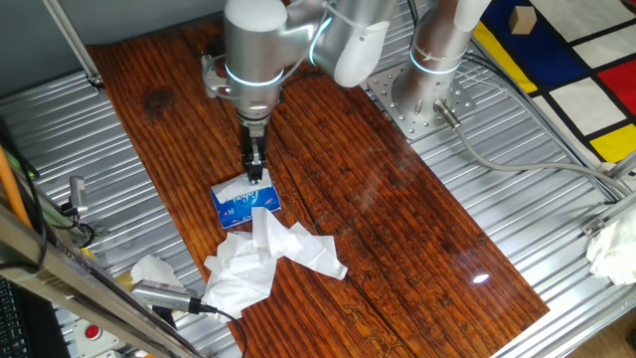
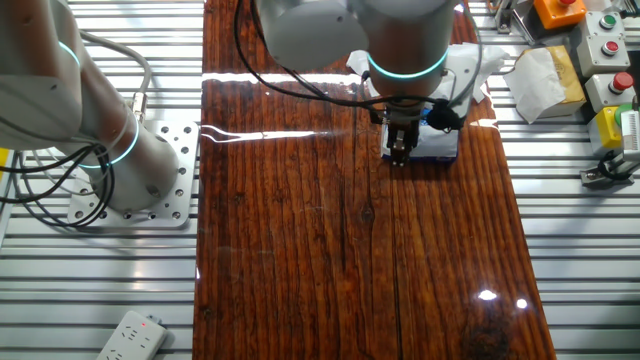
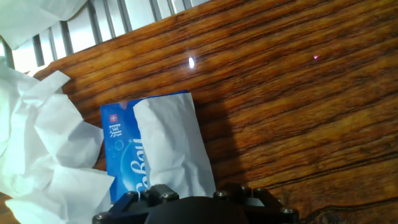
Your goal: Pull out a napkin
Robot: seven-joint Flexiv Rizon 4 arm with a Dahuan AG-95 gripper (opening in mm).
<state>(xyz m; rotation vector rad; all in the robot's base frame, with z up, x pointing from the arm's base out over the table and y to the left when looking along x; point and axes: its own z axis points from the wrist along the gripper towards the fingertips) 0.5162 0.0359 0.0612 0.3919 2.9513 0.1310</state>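
Right, count them off: one arm, one gripper (image 1: 255, 175), one blue pack (image 1: 242, 205), one napkin (image 3: 176, 146), and one big heap of loose tissues (image 1: 266, 257) on the wooden table (image 1: 397, 229). In the hand view the napkin lies as a single white strip across the pack, its long axis running from about five o'clock near the fingers up to eleven o'clock, its free end pointing away from the hand. The heap spreads off the pack's nine o'clock side there, touching it. The gripper hangs straight down right over the pack's edge; its fingers look close together, but whether they're pinching the napkin I cannot tell — the hand's own body hides the tips.
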